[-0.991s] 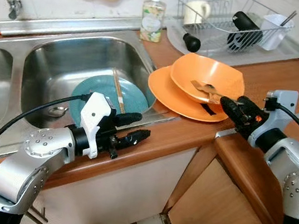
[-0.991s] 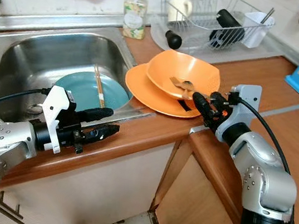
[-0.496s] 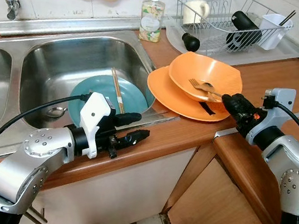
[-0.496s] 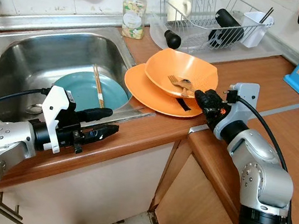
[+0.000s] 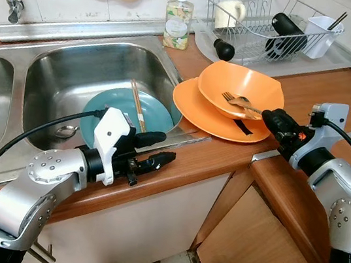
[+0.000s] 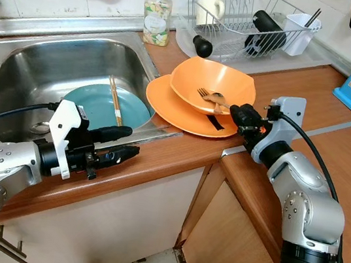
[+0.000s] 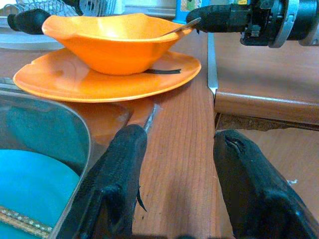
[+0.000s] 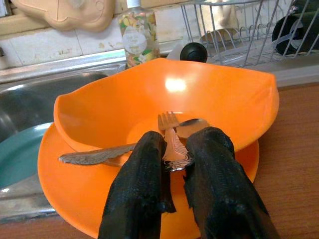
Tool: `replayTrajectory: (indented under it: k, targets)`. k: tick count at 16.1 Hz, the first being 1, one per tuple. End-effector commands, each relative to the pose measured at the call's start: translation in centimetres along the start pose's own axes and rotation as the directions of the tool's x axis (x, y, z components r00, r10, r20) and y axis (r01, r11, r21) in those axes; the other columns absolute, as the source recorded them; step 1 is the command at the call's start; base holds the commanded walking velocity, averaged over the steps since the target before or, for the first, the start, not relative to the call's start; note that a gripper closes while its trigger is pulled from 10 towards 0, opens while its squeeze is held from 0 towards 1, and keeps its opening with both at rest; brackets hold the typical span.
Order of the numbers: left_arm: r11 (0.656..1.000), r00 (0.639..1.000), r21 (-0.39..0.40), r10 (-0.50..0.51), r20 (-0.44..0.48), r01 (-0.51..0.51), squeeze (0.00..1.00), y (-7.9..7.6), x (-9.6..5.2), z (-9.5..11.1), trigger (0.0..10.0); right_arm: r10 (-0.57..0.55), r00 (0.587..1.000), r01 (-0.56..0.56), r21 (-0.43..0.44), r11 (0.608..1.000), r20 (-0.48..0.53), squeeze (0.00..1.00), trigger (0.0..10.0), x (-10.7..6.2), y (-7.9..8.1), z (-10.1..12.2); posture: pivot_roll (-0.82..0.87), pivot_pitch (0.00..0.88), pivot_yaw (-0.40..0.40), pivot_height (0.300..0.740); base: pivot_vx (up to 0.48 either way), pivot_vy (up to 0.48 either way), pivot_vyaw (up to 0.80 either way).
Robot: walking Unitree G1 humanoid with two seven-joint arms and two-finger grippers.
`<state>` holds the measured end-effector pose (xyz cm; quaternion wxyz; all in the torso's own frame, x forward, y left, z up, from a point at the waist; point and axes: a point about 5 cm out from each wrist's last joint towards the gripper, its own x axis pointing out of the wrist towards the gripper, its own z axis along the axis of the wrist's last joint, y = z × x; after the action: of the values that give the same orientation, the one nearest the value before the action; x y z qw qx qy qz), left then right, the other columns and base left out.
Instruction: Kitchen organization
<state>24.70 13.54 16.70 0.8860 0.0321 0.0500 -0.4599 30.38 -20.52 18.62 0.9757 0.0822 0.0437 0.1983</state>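
A steel sink (image 5: 72, 70) sits at the left of the wooden counter (image 5: 313, 92), holding a teal plate (image 5: 115, 112) with chopsticks (image 5: 137, 104) laid across it; behind the sink's right corner stands a soap bottle (image 5: 179, 16), and further right a wire dish rack (image 5: 271, 23). Just right of the sink, an orange bowl (image 5: 241, 88) rests on an orange plate (image 5: 211, 114), a fork (image 8: 172, 142) and spoon (image 8: 99, 155) inside. Since a second ago the bowl has settled slightly back. The left gripper (image 5: 152, 151) hovers at the sink's front edge, jaws apart. The right gripper (image 5: 271, 118) reaches to the bowl's rim, jaws clamped on the fork handle.
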Motion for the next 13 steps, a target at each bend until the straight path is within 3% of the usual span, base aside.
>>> replayTrajectory:
  k: [1,6,7,9,11,13]
  targets:
    - [1.000,1.000,0.027,-0.003,0.009,0.003,0.00,0.2,0.2,0.7,10.0,-0.012,0.998,0.014,-0.025,1.000,0.063,0.00,0.0,0.0,-0.1,1.8,-0.12,0.000,0.032,0.740,0.000,0.000,0.00]
    - [0.986,1.000,0.169,0.013,0.015,-0.016,0.00,0.9,1.1,1.7,10.0,0.006,0.990,0.005,-0.079,0.997,0.138,0.00,0.0,0.1,0.7,4.4,-0.12,0.000,0.035,0.740,0.000,0.000,0.00]
    - [0.971,1.000,0.237,0.016,0.013,-0.019,0.00,0.9,1.6,2.0,10.0,0.063,0.989,-0.050,-0.098,0.994,0.135,0.00,0.0,0.2,1.6,4.8,-0.12,0.000,0.035,0.740,0.000,0.000,0.00]
    - [0.956,1.000,0.291,0.027,0.011,-0.029,0.00,1.2,2.1,2.3,10.0,0.110,0.986,-0.097,-0.107,0.990,0.128,0.00,0.0,0.4,2.5,5.0,-0.12,0.000,0.030,0.740,0.000,0.000,0.00]
    - [0.903,0.998,0.426,0.055,0.013,-0.055,0.00,1.9,3.3,3.0,10.0,0.211,0.972,-0.199,-0.120,0.973,0.102,0.00,0.0,0.9,4.7,4.7,-0.13,0.000,0.031,0.740,0.000,0.000,0.00]
    - [0.877,0.996,0.471,0.089,0.031,-0.093,0.00,2.5,3.7,3.4,10.0,0.262,0.961,-0.251,-0.121,0.960,0.090,0.00,0.0,1.3,6.2,4.4,-0.12,0.000,0.033,0.740,0.000,0.000,0.00]
